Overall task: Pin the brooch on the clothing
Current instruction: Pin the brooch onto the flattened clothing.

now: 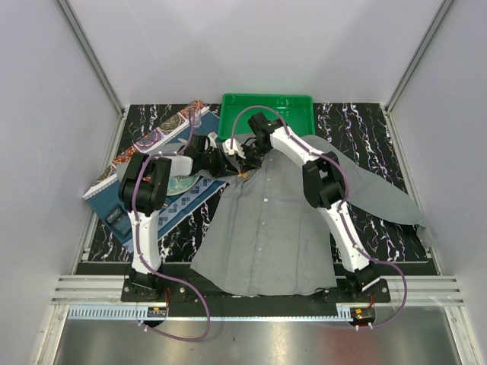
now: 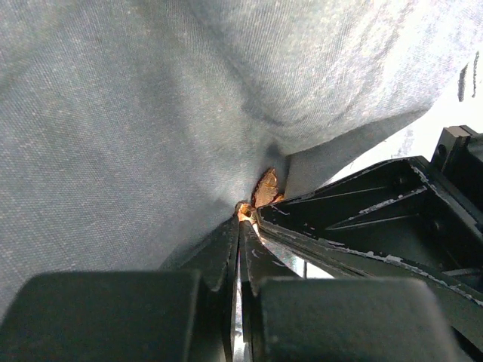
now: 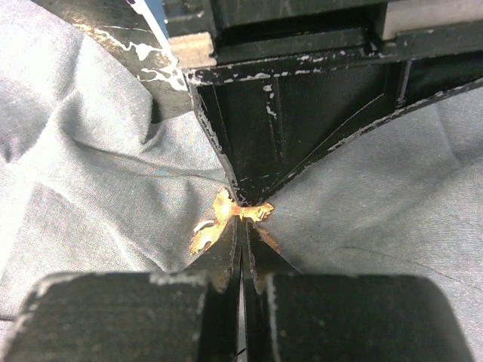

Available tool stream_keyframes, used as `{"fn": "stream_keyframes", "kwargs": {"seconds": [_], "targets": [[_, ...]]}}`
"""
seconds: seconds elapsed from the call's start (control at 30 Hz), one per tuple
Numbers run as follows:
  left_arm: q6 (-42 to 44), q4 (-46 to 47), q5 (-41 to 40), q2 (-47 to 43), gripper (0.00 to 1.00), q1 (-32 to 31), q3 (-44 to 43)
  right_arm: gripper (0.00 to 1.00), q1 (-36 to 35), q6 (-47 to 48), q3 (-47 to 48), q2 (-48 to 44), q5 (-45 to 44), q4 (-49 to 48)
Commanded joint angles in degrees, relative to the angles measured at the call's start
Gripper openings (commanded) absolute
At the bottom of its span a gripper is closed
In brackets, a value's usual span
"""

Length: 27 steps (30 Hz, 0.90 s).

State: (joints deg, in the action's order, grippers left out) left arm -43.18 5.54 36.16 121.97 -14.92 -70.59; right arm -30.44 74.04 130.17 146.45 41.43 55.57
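Right fingers (image 3: 225,260), shut tip-to-tip against the equally shut left fingers (image 2: 221,255), pinch the brooch (image 3: 217,220) into puckered clothing (image 1: 266,220) near its 11 o'clock collar, apparently steadying it while the pin seats.

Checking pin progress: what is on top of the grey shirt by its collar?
The left claw and right claw, both shut, pinch the brooch against bunched shirt fabric. Its pin and whatever lies beneath are hidden.

place: lab test cell | evidence: white panel walls (image 1: 251,46), aluminium rails (image 1: 84,289)
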Motion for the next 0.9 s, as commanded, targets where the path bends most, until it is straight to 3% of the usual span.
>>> {"fn": "stream_keyframes", "kwargs": {"seconds": [0.0,0.87], "targets": [[2.83,-5.36,-7.68,0.11,0.01,-0.64,-0.69,0.00,-0.94,-0.65,2.54,1.38,0.15,0.77],[7.23,-13.54,-13.31,-0.51,0.00,-0.82,-2.45,0.00,-1.56,-4.26,5.18,3.05,-9.08,-0.46]]}}
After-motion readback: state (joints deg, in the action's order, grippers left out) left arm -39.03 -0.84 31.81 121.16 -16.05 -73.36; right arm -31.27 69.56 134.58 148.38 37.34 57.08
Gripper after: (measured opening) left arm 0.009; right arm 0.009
